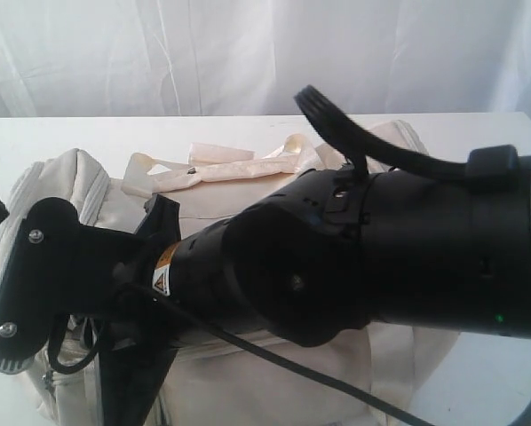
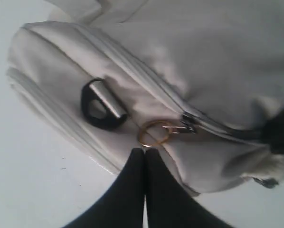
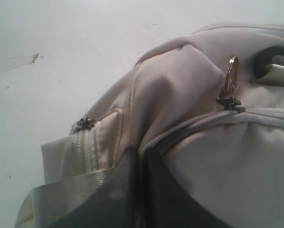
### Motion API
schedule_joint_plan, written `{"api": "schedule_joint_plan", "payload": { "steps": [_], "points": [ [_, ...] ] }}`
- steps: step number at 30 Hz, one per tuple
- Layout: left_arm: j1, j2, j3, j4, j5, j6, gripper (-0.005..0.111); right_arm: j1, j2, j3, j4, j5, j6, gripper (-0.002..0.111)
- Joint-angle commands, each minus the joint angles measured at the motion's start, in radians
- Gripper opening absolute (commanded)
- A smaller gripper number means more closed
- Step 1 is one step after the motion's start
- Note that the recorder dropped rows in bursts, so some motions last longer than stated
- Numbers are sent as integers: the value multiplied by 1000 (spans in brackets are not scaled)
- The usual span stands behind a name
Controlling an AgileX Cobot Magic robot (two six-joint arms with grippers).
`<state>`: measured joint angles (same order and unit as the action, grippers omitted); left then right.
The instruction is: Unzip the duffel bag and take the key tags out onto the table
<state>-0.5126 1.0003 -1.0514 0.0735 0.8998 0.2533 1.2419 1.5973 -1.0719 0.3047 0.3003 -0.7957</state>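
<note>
Broadly, bench: white and wide, with the duffel bag lying on it.
Duffel bag: cream, soft and slumped. Its main zip looks shut wherever it shows. I judge the loose cloth will bunch under a pull, so the end needs holding taut.
Right arm: stretched across the middle over the bag, hiding most of it in the exterior view. The wrist views are the better guide.
Left pincer: clenched and empty, tips just short of the gold ring. It must release before it can take anything.
Right pincer: clenched, tips against the bag's cloth where the main zip line begins, with the cloth pinched between them. Its best use, I judge, is to keep pinching the cloth there as an anchor.
D-ring: black, on the bag's end near the gold ring. The fingers should stay off it.
Gold ring: thin loop hung on the slider, lying against the cloth. Grip across its wire, then draw low along the zip line, not upward.
Slider: dark metal, apparently at the zip's start, so the whole run looks left to open.
Key tags: in no view. They are likely inside the shut bag.
</note>
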Motion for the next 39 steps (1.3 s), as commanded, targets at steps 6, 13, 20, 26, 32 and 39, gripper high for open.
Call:
{"api": "schedule_joint_plan", "payload": {
  "steps": [6,13,20,26,32,39],
  "points": [
    [1,13,-5,-156,72,441,0,3,1,2,5,41,0,0],
    [1,67,-5,-46,60,544,23,3,1,2,8,41,16,0],
    [1,105,-5,6,60,559,43,3,1,2,8,44,16,0],
    [1,130,13,17,6,578,43,3,1,2,8,44,16,0],
    [1,130,72,3,-37,612,43,3,1,2,8,44,16,0],
    [1,130,142,-7,-153,666,43,3,1,2,8,44,16,0]
  ]
}}
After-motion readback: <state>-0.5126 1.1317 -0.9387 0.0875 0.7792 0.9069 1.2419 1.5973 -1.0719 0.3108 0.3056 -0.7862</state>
